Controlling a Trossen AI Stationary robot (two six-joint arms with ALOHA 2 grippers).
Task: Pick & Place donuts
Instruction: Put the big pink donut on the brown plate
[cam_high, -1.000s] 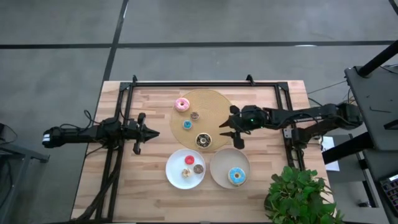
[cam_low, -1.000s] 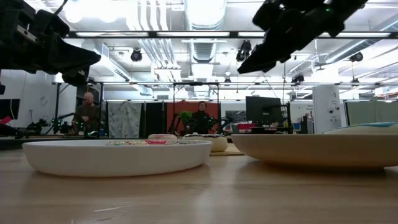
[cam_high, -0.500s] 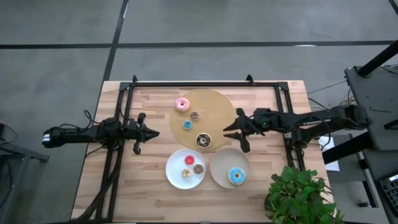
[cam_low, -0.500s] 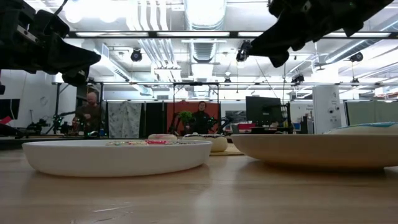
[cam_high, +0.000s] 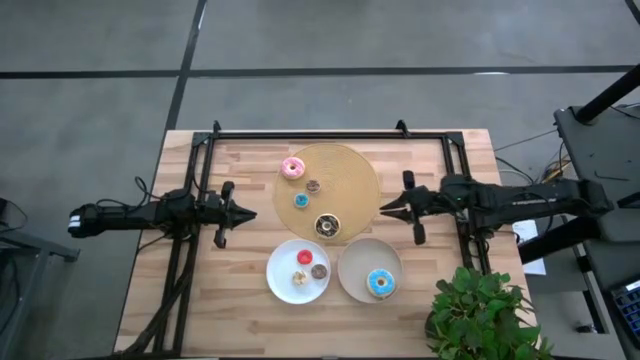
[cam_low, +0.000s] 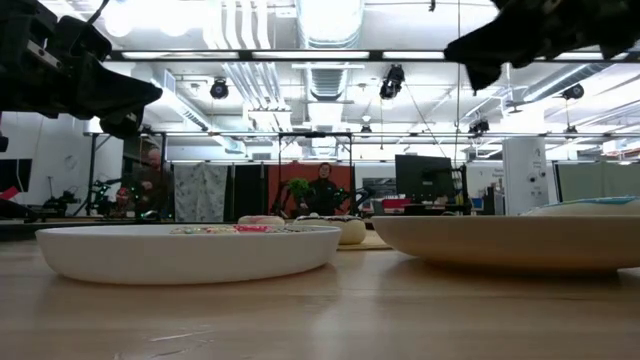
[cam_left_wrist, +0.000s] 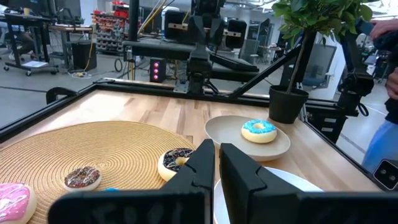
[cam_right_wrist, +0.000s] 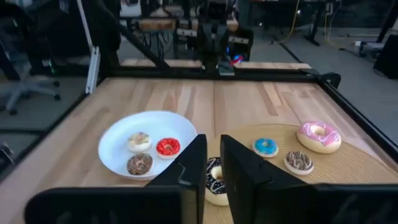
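On the round tan board (cam_high: 352, 170) lie a pink donut (cam_high: 292, 167), a tiny brown one (cam_high: 313, 186), a tiny blue one (cam_high: 301, 200) and a dark chocolate one (cam_high: 327, 226). The left white plate (cam_high: 275, 265) carries tiny red (cam_high: 305, 257), tan (cam_high: 299, 277) and brown (cam_high: 319, 271) donuts. The right plate (cam_high: 352, 262) holds the light blue donut (cam_high: 380, 283). My right gripper (cam_high: 385, 210) hovers shut just off the board's right edge, holding nothing. My left gripper (cam_high: 245, 213) waits shut, left of the board.
A potted plant (cam_high: 480, 310) stands at the table's near right corner. Black frame rails (cam_high: 300, 135) run along the far edge and both sides. A person (cam_low: 323, 190) stands in the room beyond the table.
My right gripper has drawn back from above the board's near right part toward the table's right edge, tipping up toward level. Its fingers, partly open a second ago, have shut with nothing between them. No donut has moved.
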